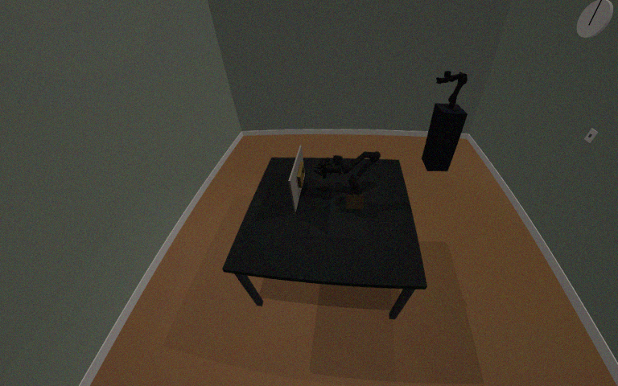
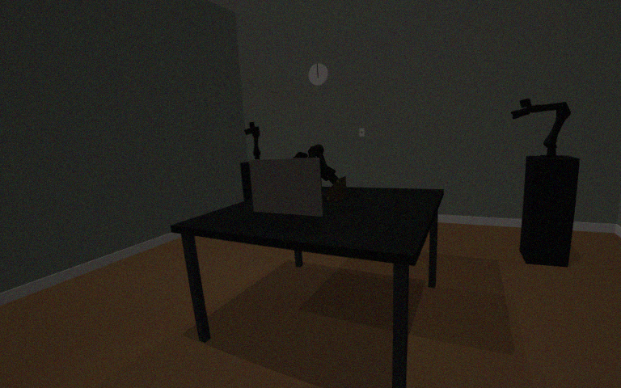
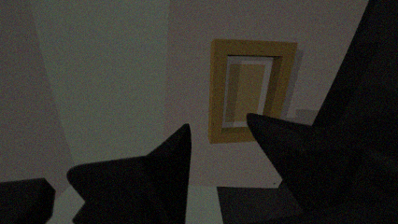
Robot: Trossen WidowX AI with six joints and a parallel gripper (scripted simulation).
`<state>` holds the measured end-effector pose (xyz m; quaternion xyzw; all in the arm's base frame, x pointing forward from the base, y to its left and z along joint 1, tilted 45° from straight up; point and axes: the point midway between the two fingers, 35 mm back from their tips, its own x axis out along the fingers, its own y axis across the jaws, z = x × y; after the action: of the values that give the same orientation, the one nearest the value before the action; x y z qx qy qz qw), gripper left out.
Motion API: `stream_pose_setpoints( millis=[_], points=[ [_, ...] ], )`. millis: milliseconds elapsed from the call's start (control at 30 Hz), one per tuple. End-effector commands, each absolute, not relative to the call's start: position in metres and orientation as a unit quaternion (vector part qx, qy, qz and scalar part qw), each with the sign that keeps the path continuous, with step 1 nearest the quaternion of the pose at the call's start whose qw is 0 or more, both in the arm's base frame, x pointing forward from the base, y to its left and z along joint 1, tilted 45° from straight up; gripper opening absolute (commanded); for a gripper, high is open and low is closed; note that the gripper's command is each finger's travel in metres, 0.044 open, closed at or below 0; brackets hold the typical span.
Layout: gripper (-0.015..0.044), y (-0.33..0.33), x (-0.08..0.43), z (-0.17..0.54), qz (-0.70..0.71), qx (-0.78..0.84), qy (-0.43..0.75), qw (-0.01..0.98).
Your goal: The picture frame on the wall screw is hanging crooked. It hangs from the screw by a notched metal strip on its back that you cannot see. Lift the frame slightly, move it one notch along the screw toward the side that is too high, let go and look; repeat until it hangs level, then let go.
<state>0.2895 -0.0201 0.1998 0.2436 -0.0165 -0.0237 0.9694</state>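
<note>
The picture frame (image 1: pixel 301 175) (image 3: pixel 218 89) has a thick golden border and hangs on the pale upright panel (image 1: pixel 295 195) (image 2: pixel 285 187) (image 3: pixel 189 70). In the wrist view its top edge runs slightly down to the right, but the view is angled, so I cannot tell whether it hangs level. The panel hides it in the exterior view. My gripper (image 1: pixel 318 168) (image 3: pixel 218 123) is open and empty, back from the frame with a gap between. In the wrist view the right fingertip covers part of the frame's lower border. The screw and notched strip are hidden.
The panel stands on the black table (image 1: pixel 327 248) (image 2: pixel 376 216). A brown block (image 1: pixel 354 202) (image 2: pixel 337 191) is near my arm's base. Another arm (image 1: pixel 457 88) stands on a dark pedestal (image 1: pixel 442 138) away from the table.
</note>
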Motion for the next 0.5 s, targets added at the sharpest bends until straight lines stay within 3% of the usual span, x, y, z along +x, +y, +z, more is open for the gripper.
stream_pose_setpoints(
  millis=[0,467],
  points=[
    [0.0260,-0.006,0.273,0.205,-0.023,0.231,-0.017,0.973],
    [0.0260,0.016,0.207,0.193,-0.024,0.187,-0.009,0.982]
  ],
)
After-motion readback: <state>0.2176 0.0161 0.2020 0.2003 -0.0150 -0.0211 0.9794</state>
